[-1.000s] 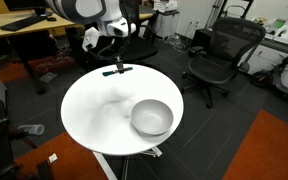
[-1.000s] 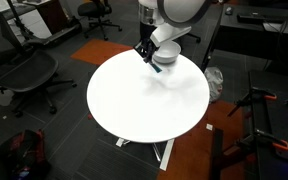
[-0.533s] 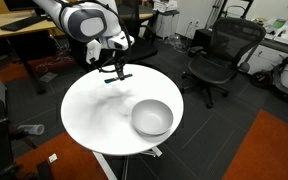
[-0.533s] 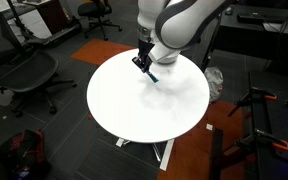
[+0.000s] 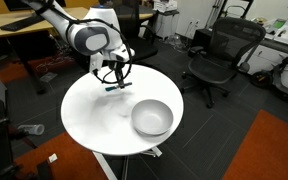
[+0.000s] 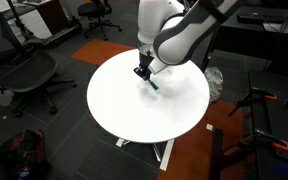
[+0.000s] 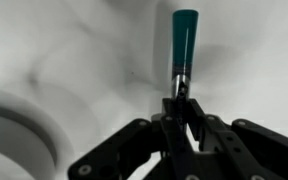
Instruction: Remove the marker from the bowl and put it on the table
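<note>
Item: short dark marker with teal-green cap [image 7: 184,40]. Pinched around its middle by the black gripper [image 7: 181,110], low over the large round white table [image 5: 84,115], well apart from the round white bowl [image 5: 151,117]. Step: placing. Next move, likely: lower to the surface, spread the claw.

You had a round white table [image 5: 92,118] standing on a white pedestal [image 6: 165,152] over a dark grey floor [image 5: 24,150]. Directly on its top sat the white bowl [image 5: 152,118], upright and close to one edge. The marker [image 5: 114,87], with its teal end, was low at the tabletop near the middle, well apart from the bowl. You could not tell whether it touched the surface.
</note>
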{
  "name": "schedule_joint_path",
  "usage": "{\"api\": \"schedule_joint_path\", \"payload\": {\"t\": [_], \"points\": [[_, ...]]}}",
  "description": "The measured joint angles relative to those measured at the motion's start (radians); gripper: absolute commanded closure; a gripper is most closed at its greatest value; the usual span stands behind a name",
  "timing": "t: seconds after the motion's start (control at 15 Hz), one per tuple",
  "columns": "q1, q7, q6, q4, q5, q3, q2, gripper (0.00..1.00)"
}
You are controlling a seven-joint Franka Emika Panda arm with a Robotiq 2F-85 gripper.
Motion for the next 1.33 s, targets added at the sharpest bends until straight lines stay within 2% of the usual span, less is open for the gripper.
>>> {"api": "schedule_joint_path", "payload": {"t": [0.07, 0.53, 0.8, 1.33], "points": [[0.0, 0.0, 0.0, 0.005, 0.001, 0.0, 0.007, 0.54], [0.023, 0.0, 0.001, 0.02, 0.0, -0.027, 0.012, 0.03], [0.049, 0.0, 0.001, 0.018, -0.007, -0.05, -0.042, 0.0], [0.06, -0.003, -0.02, -0.061, -0.07, -0.069, -0.256, 0.0]]}}
